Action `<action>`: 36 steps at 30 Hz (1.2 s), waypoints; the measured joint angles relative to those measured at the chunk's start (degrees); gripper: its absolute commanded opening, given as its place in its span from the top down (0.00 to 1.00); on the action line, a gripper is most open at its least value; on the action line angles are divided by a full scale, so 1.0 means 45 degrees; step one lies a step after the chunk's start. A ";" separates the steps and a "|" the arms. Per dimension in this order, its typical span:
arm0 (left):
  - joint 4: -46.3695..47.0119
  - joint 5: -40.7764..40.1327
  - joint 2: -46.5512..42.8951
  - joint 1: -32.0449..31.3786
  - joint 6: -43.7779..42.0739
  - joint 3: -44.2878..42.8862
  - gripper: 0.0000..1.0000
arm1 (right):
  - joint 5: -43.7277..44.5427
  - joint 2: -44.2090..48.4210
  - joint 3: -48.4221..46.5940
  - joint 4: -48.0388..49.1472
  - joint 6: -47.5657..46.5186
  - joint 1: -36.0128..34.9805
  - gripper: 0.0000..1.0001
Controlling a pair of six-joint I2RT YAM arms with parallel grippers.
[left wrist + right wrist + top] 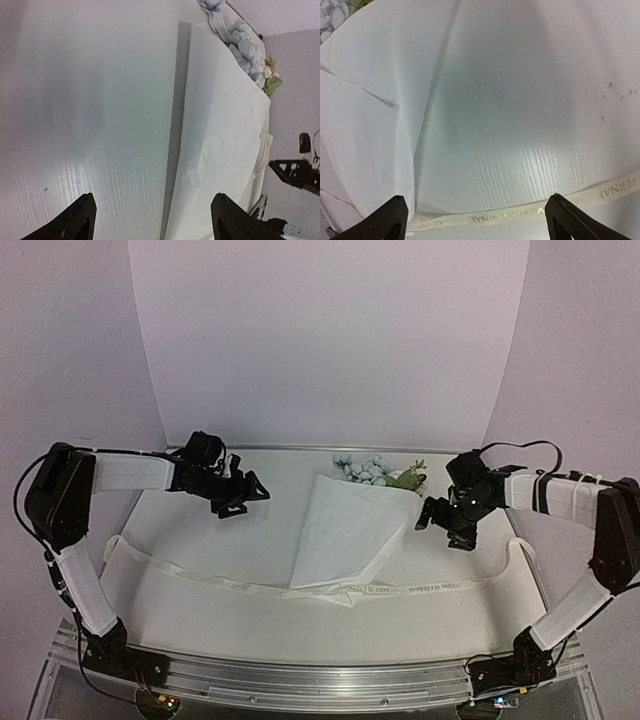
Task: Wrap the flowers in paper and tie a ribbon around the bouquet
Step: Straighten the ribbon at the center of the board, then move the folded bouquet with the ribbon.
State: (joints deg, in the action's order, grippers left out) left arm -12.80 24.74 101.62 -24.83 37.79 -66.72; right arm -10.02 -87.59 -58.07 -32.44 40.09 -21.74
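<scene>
The paper [345,530] lies folded over the flowers as a loose cone in the middle of the table. Pale blue blooms and green leaves of the flowers [362,469] stick out at its far, wide end. The ribbon [430,589] lies flat across the table, passing by the cone's narrow near end. My left gripper [245,500] hovers open to the left of the paper [220,130], holding nothing [154,200]. My right gripper [440,530] hovers open at the cone's right side, above the ribbon [520,213] and the paper's edge [370,125], empty [476,199].
The white table [200,610] is backed by pale purple walls [320,340]. A metal rail [320,685] with both arm bases runs along the near edge. The ribbon's ends curl up near the left [112,540] and right [520,545] table edges.
</scene>
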 measured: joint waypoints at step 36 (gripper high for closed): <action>0.0712 0.3020 0.5879 -0.2661 0.0033 -0.5090 0.60 | -0.2003 -0.4329 -0.0365 0.5971 0.3233 -0.1548 0.61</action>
State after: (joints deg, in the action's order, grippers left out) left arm -9.60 38.33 128.08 -36.81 37.94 -89.62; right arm -19.03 -107.07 -59.71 -5.57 54.64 -28.71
